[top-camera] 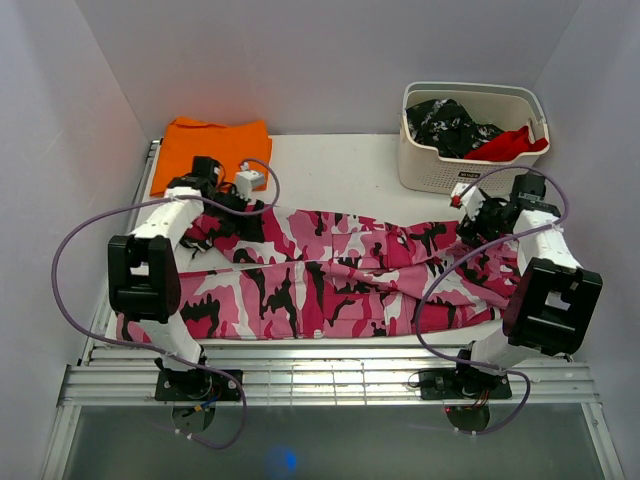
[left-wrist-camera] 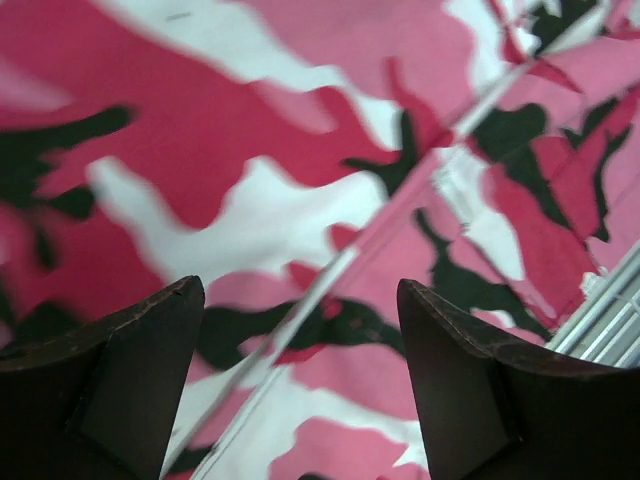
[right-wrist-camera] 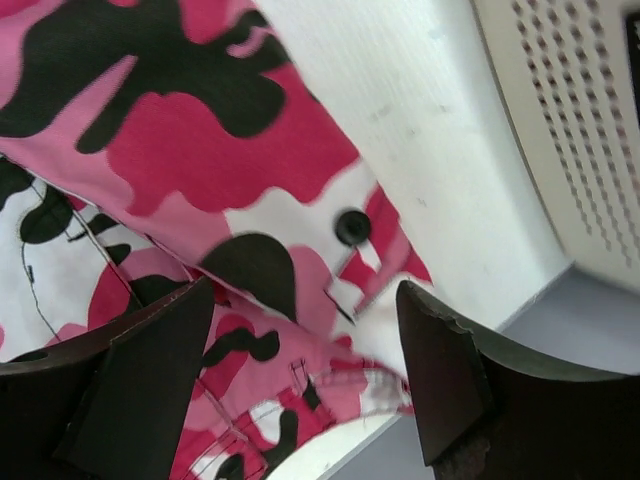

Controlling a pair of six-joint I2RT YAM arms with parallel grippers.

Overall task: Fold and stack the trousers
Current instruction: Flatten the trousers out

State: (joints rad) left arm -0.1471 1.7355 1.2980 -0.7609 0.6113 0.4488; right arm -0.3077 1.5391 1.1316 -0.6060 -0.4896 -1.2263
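Note:
The trousers (top-camera: 330, 275), in pink, white and black camouflage, lie flat across the table from left to right. My left gripper (top-camera: 232, 206) hovers over their far left end. In the left wrist view it (left-wrist-camera: 298, 288) is open just above the cloth (left-wrist-camera: 300, 150), nothing between its fingers. My right gripper (top-camera: 478, 228) is at the far right end. It (right-wrist-camera: 305, 288) stands open over the waist edge (right-wrist-camera: 380, 375), close to a black button (right-wrist-camera: 352, 226), and holds nothing.
A folded orange cloth (top-camera: 210, 145) lies at the back left. A cream perforated basket (top-camera: 470, 170) at the back right holds a black-and-white speckled garment (top-camera: 445, 125) and a red cloth (top-camera: 510, 145); its wall (right-wrist-camera: 570, 120) is near my right gripper. Metal rails (top-camera: 330, 380) run along the front.

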